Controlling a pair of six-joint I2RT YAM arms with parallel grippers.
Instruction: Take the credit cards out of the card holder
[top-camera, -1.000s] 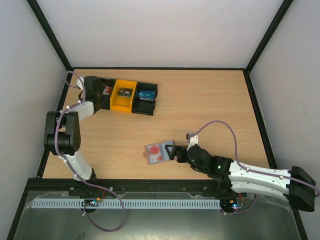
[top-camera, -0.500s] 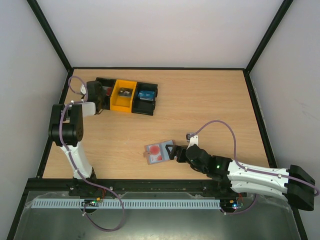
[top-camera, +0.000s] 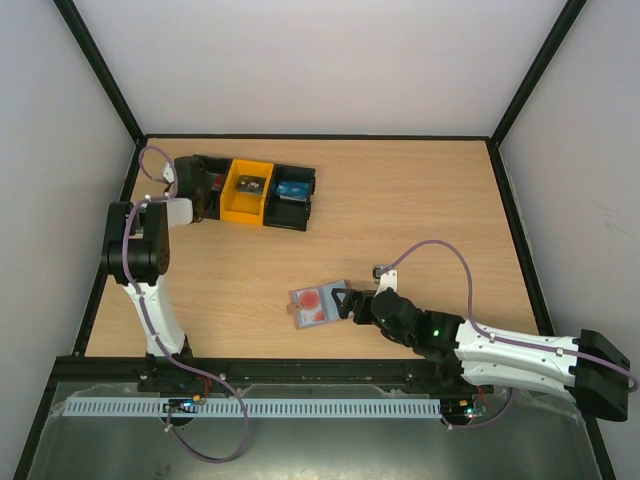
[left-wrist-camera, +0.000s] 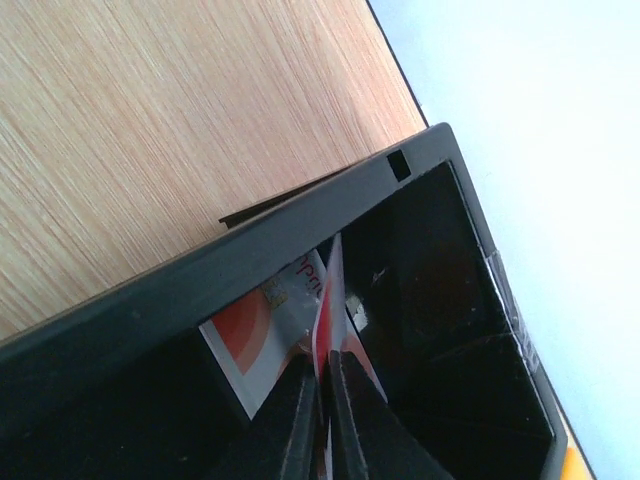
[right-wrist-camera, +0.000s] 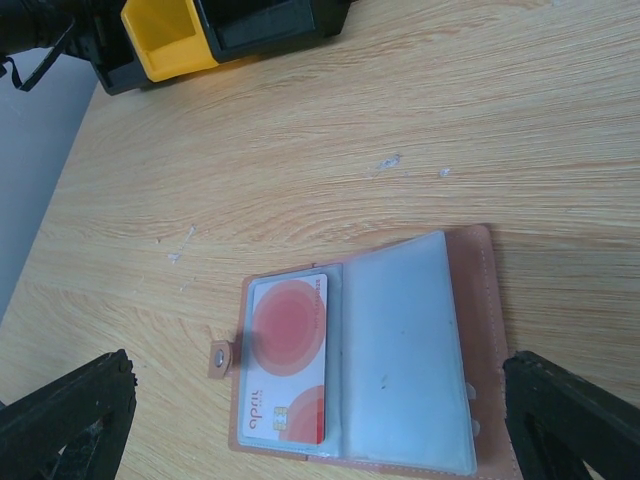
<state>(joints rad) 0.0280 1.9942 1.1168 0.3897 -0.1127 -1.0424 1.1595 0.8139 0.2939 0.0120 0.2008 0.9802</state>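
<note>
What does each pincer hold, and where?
Left pincer pinches a credit card by one edge, above the black bin; right pincer holds nothing.

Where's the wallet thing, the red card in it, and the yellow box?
card holder (right-wrist-camera: 405, 350), right wrist view, on its right pocket panel.
red card (right-wrist-camera: 287, 360), right wrist view, on the card's middle.
yellow bin (right-wrist-camera: 170, 50), right wrist view, on its outer wall.

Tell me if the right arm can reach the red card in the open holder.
Probably yes: the right gripper, jaws wide open, faces the card holder lying open, red card showing, nothing in between.
</note>
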